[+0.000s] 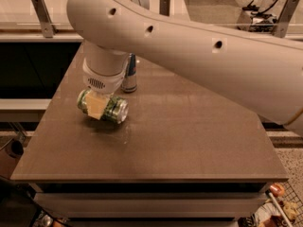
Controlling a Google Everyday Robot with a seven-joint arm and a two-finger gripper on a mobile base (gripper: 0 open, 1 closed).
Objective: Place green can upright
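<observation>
Tabletop (189, 141) stretches wide rightward; pincer (99, 107) clamps sideways green can (116, 110) near left edge.

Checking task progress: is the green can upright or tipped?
Tipped: the green can lies on its side, silver end facing sideways, with the pincer clamped across its middle.

Seemingly a robotics lab: brown worktable (199, 141), pale counter (23, 6) with cabled equipment (263, 11) behind, speckled floor (293, 162); the gripper (99, 106) clasps a green can (114, 109) over the table's left side.
</observation>
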